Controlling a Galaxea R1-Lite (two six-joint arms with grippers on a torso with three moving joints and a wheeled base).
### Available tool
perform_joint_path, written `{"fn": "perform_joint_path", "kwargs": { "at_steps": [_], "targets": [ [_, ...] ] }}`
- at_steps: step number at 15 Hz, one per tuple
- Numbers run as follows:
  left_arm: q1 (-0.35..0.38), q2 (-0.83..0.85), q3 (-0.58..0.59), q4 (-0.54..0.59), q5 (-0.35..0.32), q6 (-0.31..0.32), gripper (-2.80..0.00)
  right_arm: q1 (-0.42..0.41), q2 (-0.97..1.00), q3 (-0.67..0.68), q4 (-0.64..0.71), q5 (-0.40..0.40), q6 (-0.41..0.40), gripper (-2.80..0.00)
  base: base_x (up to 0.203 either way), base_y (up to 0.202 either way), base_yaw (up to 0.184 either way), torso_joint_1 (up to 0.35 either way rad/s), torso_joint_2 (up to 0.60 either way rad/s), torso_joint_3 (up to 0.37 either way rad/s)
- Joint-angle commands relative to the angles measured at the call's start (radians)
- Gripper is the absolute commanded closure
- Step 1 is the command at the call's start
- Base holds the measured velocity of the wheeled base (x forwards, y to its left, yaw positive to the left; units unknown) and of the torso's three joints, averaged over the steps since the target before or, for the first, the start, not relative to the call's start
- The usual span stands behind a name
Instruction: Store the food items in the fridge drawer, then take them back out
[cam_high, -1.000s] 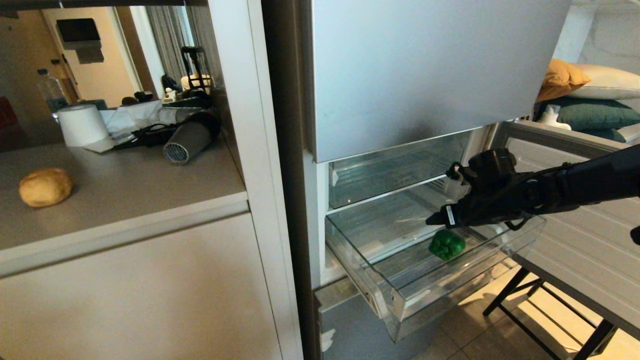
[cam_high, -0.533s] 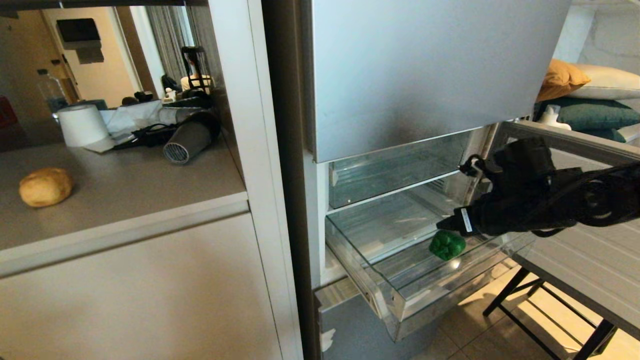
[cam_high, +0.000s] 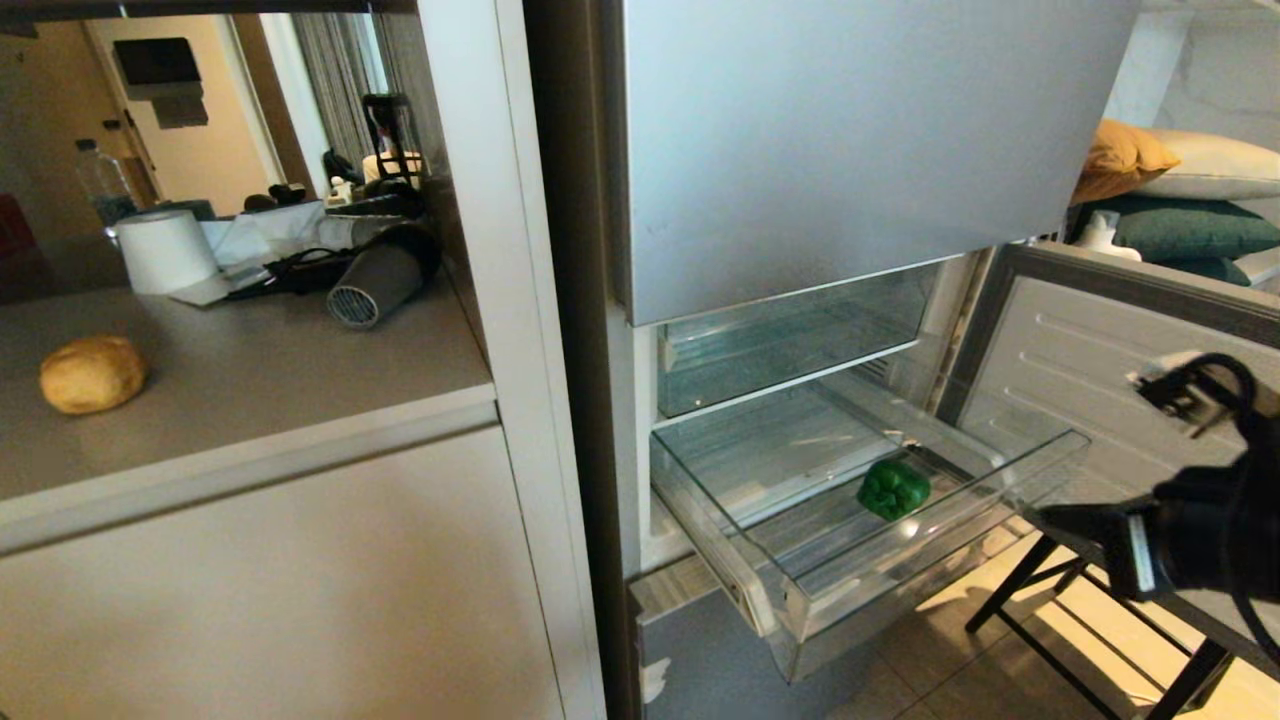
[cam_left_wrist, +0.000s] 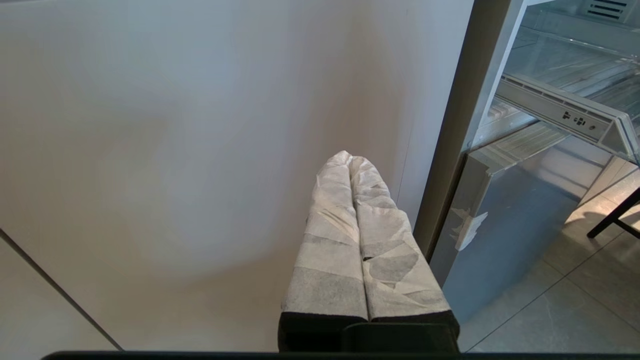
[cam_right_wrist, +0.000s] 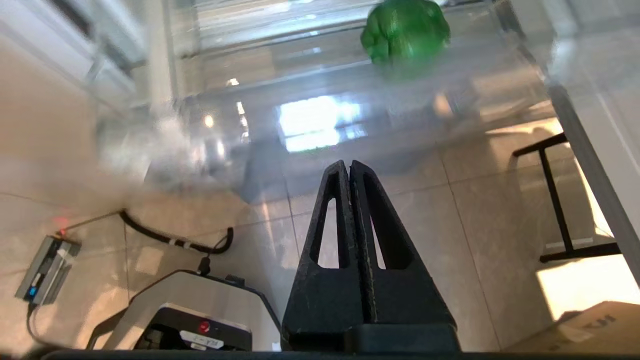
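Note:
The green bell pepper lies in the pulled-out clear fridge drawer and also shows through the plastic, as the pepper, in the right wrist view. The tan potato rests on the grey counter at far left. My right gripper is shut and empty, low at the right, outside the drawer's right end and pointing toward it; in its own view the right gripper hangs over floor tiles. My left gripper, wrapped in white tape, is shut and parked by a pale cabinet panel.
The lower fridge door stands open to the right, with a black-legged stand under it. A second clear bin sits above the drawer. A paper roll and a hair dryer lie on the counter.
My right gripper has left the pepper in the drawer, drawn back to the right and up out of it, and shut. The pepper and the potato have stayed put.

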Motion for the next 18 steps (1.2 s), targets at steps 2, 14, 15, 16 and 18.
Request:
{"fn": "perform_joint_path", "kwargs": {
  "at_steps": [2,14,15,16,18],
  "targets": [
    [0.000,0.000,0.003,-0.001,0.000,0.000,0.00,0.001,-0.317,0.135,0.002,0.002,0.002,0.00,0.000,0.000,0.000,0.000,0.00,0.000],
    [0.000,0.000,0.003,-0.001,0.000,0.000,0.00,-0.009,-0.627,0.279,0.098,-0.031,0.057,0.00,0.000,0.000,0.000,0.000,0.00,0.000],
    [0.000,0.000,0.003,-0.001,0.000,0.000,0.00,-0.009,-0.629,0.280,0.098,-0.047,0.058,0.00,0.000,0.000,0.000,0.000,0.00,0.000],
    [0.000,0.000,0.003,-0.001,0.000,0.000,0.00,-0.009,-0.631,0.281,0.107,-0.059,0.059,0.00,0.000,0.000,0.000,0.000,0.00,0.000],
    [0.000,0.000,0.003,-0.001,0.000,0.000,0.00,-0.009,-0.634,0.281,0.113,-0.059,0.058,0.00,0.000,0.000,0.000,0.000,0.00,0.000]
  ]
}}
